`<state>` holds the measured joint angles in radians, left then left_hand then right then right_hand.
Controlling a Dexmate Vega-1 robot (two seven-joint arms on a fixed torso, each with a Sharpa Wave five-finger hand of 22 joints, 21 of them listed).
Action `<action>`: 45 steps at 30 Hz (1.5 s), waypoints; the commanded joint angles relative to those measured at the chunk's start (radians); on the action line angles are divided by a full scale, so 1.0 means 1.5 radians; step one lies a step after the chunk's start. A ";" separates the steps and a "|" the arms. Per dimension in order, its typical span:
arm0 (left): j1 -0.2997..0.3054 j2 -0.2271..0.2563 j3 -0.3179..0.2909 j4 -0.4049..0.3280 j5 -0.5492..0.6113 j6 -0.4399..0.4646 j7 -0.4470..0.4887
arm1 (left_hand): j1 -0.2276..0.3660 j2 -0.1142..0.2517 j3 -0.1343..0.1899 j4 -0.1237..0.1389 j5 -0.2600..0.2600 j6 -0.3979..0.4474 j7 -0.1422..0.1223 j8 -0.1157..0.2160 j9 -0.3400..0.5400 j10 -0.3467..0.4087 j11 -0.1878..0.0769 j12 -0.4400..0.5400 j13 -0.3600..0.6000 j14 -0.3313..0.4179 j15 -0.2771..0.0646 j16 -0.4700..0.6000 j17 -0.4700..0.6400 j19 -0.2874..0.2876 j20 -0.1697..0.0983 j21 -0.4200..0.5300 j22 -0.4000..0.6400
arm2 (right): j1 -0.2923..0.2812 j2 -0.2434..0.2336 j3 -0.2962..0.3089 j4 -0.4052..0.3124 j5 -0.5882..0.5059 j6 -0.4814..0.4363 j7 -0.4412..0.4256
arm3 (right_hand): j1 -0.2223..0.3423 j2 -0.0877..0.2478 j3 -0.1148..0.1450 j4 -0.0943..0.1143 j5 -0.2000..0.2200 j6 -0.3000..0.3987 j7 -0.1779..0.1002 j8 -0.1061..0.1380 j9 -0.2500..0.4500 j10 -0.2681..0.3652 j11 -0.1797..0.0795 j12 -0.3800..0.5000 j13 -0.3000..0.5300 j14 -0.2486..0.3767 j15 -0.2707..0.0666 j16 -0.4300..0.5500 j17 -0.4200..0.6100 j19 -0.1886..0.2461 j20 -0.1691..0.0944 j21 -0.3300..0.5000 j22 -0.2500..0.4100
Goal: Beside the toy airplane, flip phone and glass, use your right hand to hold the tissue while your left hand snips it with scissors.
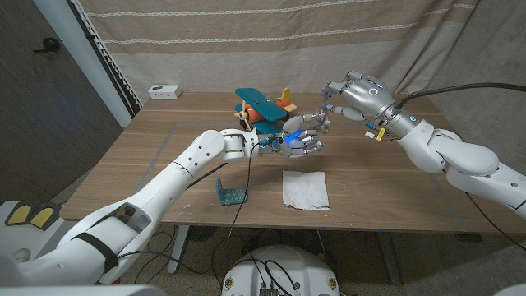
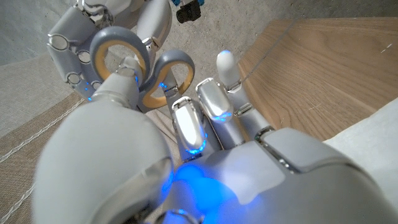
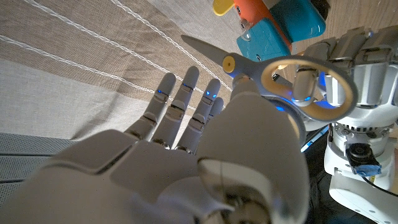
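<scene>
Fingers (image 2: 188,127) of the left hand (image 1: 297,143) are seen curled at the grey, yellow-lined handles of the scissors (image 3: 231,63), and its thumb is pushed into one loop, so the scissors are gripped by that hand. The right hand (image 1: 353,92) is raised just beside it, above the table (image 1: 164,156). Its long fingers (image 3: 186,93) are held straight and apart toward the curtain (image 1: 271,41), while its thumb is pressed against the other loop. Whether the scissors are also held by it cannot be told. In the head view the scissors are almost wholly hidden between the two hands, and the blades can be made out in the right wrist view alone.

The tissue (image 1: 305,189) is seen as a white, slightly creased square lying flat on the table, near the front edge, below the hands and touched by neither. The airplane (image 1: 263,107), teal and orange, is partly covered by the left hand. A small teal thing, taken for the phone (image 1: 230,193), stands left of the tissue. The table is of brown wood. A white box (image 1: 165,91) is set at its far edge, before the striped beige curtain.
</scene>
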<state>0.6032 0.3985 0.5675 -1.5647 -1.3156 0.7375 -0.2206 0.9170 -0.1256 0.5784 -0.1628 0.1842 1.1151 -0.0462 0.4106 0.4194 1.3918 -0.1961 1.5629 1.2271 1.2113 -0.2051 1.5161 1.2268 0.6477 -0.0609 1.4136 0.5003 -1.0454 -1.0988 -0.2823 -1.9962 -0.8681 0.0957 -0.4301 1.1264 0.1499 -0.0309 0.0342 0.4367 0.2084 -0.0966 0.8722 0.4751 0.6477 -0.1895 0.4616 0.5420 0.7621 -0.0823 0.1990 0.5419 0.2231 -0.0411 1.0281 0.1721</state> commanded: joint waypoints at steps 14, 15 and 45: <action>0.048 0.044 -0.008 -0.098 0.090 -0.110 0.030 | -0.029 0.015 0.058 0.021 -0.008 0.007 -0.020 -0.026 0.171 -0.066 -0.012 -0.058 -0.041 -0.083 0.001 -0.031 0.000 -0.102 -0.091 -0.033 -0.066 | -0.025 0.015 0.009 -0.026 -0.032 -0.123 0.006 | -0.040 0.006 -0.007 0.019 0.001 -0.010 0.010 -0.026 -0.017 -0.017 0.007 -0.007 0.002 -0.013 -0.099 0.014 0.006 -0.001 -0.013 -0.019 0.002; 0.047 0.046 -0.006 -0.098 0.095 -0.115 0.024 | -0.036 0.015 0.063 0.024 -0.007 0.010 -0.024 -0.029 0.166 -0.071 -0.012 -0.059 -0.038 -0.092 0.001 -0.034 0.000 -0.114 -0.090 -0.043 -0.075 | -0.025 0.014 0.009 -0.026 -0.031 -0.124 0.006 | -0.041 0.007 -0.007 0.018 0.000 -0.009 0.011 -0.027 -0.017 -0.017 0.007 -0.007 0.002 -0.014 -0.100 0.015 0.006 -0.001 -0.013 -0.020 0.002; 0.021 0.062 0.023 -0.087 0.140 -0.144 -0.053 | -0.039 0.072 0.008 0.015 0.011 0.023 -0.056 -0.057 0.147 -0.549 -0.008 -0.269 -0.109 -0.612 -0.002 -0.331 -0.183 -0.476 0.025 -0.201 -0.196 | -0.027 -0.003 0.005 -0.029 -0.031 -0.132 -0.022 | -0.044 0.008 0.001 0.013 0.002 -0.010 -0.001 -0.042 -0.023 -0.021 0.002 -0.009 0.001 -0.047 -0.101 0.004 -0.010 -0.013 0.005 -0.041 0.003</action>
<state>0.6488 0.4814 0.5859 -1.6942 -1.1393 0.5385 -0.2567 0.8112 -0.0804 0.5988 -0.1454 0.1904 1.0459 -0.0557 0.3260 0.6447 0.7742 -0.1782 1.2432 1.0976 0.3957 -0.0456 1.0719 0.9668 -0.0462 -0.0323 1.1285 0.2173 -1.0779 -1.0961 -0.2789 -2.0352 -0.9153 -0.0956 -0.4443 1.0671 0.1646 -0.0327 0.0539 0.4367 0.1946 -0.0933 0.8162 0.4403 0.6160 -0.1823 0.4531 0.5423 0.6995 -0.0662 0.2064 0.5281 0.2052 -0.0338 0.9677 0.1747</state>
